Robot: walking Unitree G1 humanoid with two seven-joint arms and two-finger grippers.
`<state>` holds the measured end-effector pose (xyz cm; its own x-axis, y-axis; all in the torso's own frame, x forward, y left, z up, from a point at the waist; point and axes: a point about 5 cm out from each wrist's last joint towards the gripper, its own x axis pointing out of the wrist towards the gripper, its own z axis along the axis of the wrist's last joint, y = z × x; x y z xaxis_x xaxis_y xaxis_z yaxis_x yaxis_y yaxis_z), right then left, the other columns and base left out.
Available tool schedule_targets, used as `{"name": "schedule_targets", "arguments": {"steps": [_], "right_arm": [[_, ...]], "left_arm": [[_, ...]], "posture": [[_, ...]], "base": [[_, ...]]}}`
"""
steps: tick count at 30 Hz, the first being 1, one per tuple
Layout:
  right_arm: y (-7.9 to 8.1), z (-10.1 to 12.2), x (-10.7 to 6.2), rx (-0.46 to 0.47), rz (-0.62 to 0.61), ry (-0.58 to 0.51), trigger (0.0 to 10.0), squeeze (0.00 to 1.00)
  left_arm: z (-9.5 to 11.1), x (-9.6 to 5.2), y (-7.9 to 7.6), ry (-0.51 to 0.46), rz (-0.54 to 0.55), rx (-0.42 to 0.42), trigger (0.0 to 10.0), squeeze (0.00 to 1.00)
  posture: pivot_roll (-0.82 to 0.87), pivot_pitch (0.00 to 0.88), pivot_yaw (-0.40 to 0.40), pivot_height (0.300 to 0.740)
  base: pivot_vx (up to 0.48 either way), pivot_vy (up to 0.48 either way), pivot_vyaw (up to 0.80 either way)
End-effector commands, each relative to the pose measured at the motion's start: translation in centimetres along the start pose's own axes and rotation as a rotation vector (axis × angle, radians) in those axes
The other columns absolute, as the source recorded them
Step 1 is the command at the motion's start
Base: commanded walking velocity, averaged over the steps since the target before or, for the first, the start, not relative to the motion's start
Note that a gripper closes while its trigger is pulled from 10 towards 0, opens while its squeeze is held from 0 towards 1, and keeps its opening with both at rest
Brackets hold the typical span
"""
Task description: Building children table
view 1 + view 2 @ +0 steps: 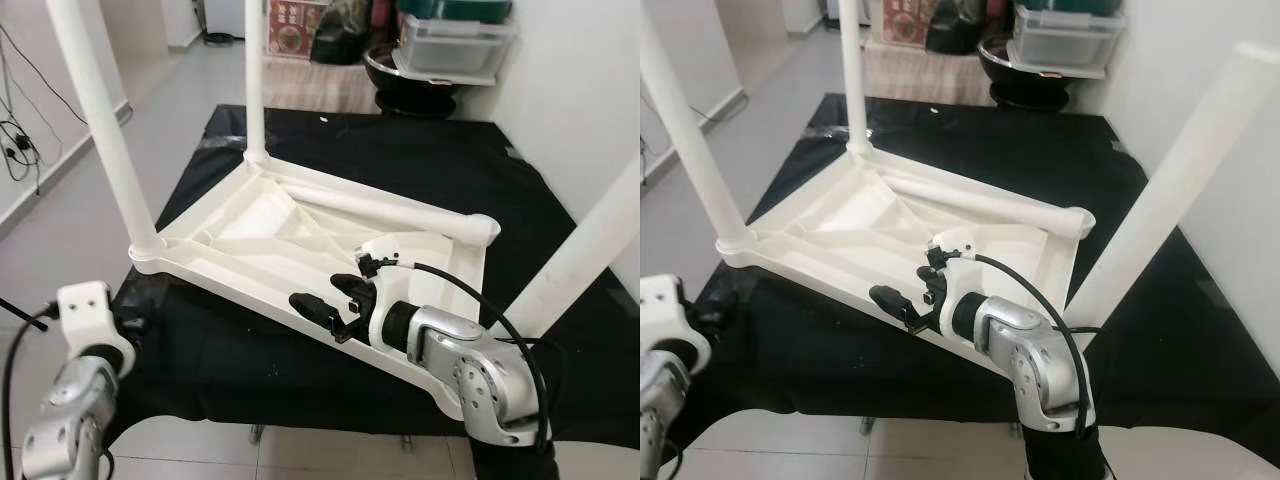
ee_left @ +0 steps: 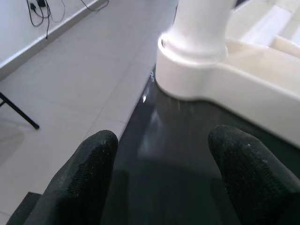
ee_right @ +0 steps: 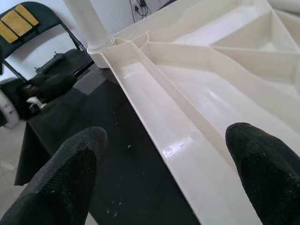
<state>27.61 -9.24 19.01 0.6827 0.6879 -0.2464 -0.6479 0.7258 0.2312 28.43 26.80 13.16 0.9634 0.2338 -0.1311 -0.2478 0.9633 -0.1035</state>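
1. Currently the white children's table point(image 1: 300, 235) lies upside down on the black-covered worktop point(image 1: 420, 160), ribbed underside up.
2. Right claw point(image 1: 322, 300) hovers over the table's near rim, fingers spread apart, gripping nothing. In the right wrist view its two fingertips point(image 3: 65, 173) straddle the rim, with black cloth under one and the ribbed underside under the other.
3. Left claw point(image 2: 164, 183) sits low at the worktop's near left corner, fingers apart, empty. Just ahead of it stands the corner socket with a leg point(image 1: 100, 120) fitted upright.
4. Beyond the right claw, at the table's far corner, a second leg point(image 1: 255, 70) stands upright.
5. To the right claw's right, a third leg point(image 1: 1170, 180) rises tilted outward from the near right corner.
6. Past the right claw, along the table's far edge, a fourth leg point(image 1: 390, 208) lies flat towards the last corner socket.
7. Beyond the worktop: storage bins point(image 1: 450, 40) and a dark bowl point(image 1: 410, 85). Tiled floor point(image 1: 60, 230) to the left claw's left.
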Motion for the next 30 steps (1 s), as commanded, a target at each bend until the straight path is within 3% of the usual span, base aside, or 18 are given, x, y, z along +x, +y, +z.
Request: {"name": "schedule_targets", "arguments": {"steps": [1,7,11,17,21,23,27,30], "right_arm": [[0.1,-0.2,-0.5,0.016,-0.007,0.005,10.0,0.0],[0.3,-0.2,-1.0,0.034,-0.021,0.008,10.0,0.0],[0.0,0.2,-1.7,0.056,-0.064,0.002,10.0,0.0],[0.1,0.4,-2.3,0.08,-0.096,-0.012,10.0,0.0],[0.2,0.6,-2.7,0.114,-0.133,-0.028,10.0,0.0],[0.2,0.6,-2.8,0.116,-0.136,-0.029,10.0,0.0],[0.0,1.1,-3.4,0.131,-0.171,-0.041,10.0,0.0],[0.0,1.4,-3.5,0.135,-0.18,-0.049,10.0,0.0]], "left_arm": [[-0.1,0.7,0.4,0.005,0.005,0.007,10.0,0.0],[0.7,2.4,0.3,0.002,-0.01,0.01,10.0,0.0],[1.8,4.7,-0.2,0.01,-0.053,0.001,10.0,0.0],[2.8,5.8,0.1,-0.004,-0.057,0.024,10.0,0.0],[5.6,7.3,0.1,-0.068,-0.086,0.032,10.0,0.0],[5.8,7.5,0.1,-0.074,-0.092,0.034,10.0,0.0],[10.2,9.2,-2.8,-0.169,-0.214,0.004,10.0,0.0],[11.6,9.4,-4.2,-0.202,-0.272,-0.009,10.0,0.0]], "posture": [[-0.03,0.19,-0.085,0.74],[-0.06,0.229,-0.079,0.74],[-0.08,0.274,-0.063,0.74],[-0.09,0.3,-0.051,0.74],[-0.13,0.33,-0.052,0.74],[-0.13,0.33,-0.052,0.74],[-0.19,0.338,-0.053,0.74],[-0.2,0.339,-0.049,0.74]], "base": [[0.0,0.0,0.0],[0.0,0.0,0.0],[0.0,0.0,0.0],[0.0,0.0,0.0],[0.0,0.0,0.0],[0.0,0.0,0.0],[0.0,0.0,0.0],[0.0,0.0,0.0]]}}
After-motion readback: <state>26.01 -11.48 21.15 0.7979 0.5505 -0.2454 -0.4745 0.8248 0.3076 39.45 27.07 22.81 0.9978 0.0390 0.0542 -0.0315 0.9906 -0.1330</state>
